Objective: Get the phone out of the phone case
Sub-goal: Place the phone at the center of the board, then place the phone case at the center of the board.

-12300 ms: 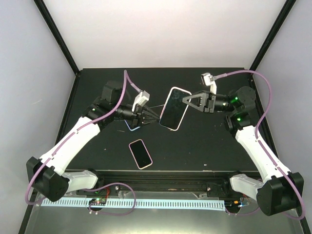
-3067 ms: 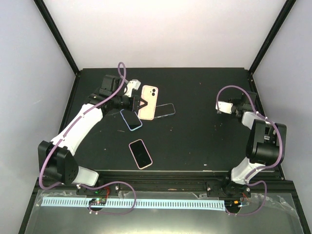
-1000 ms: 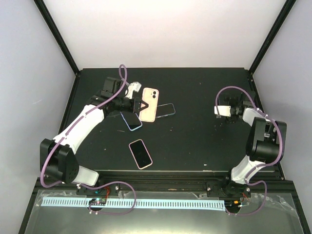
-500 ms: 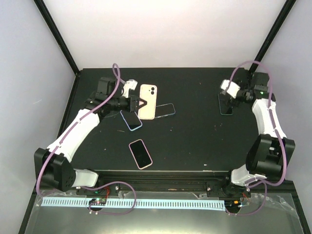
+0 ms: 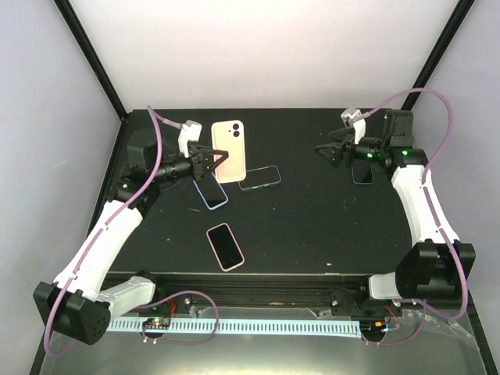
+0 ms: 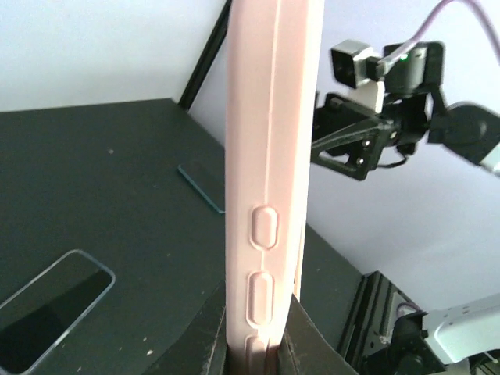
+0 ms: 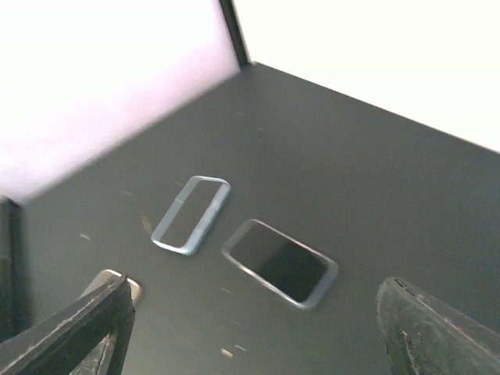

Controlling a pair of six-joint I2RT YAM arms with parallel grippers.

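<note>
**Left claw clenched on the pink case, a dark phone flat on the table at the right**

The left gripper (image 5: 209, 160) was clamped on the lower end of the pink phone case (image 5: 229, 152), holding it off the table (image 5: 312, 234) just left of the middle. The back of the case, with its camera cut-out near the top corner, faced the overhead camera. In the left wrist view the case stood on edge between the two fingers (image 6: 215, 337), showing its side with the raised button covers. From that side it could not be told whether anything sat inside it.

The right gripper (image 5: 326, 154) hung in the air at the far right, well apart from the case. Its jaws were spread wide with nothing between them, and they pointed toward the left arm. A dark phone (image 5: 362, 174) lay flat on the table just below the right arm, bare of any case and touched by neither gripper.

Three other items lay on the table. A phone with a pale blue rim (image 5: 260, 177) lay just beside the raised case, below its lower edge. A blue-rimmed case (image 5: 211, 193) lay under the left gripper, and in the right wrist view it looked like an empty frame. A pink-rimmed phone (image 5: 225, 246) lay nearer the arm bases, screen up.
</note>
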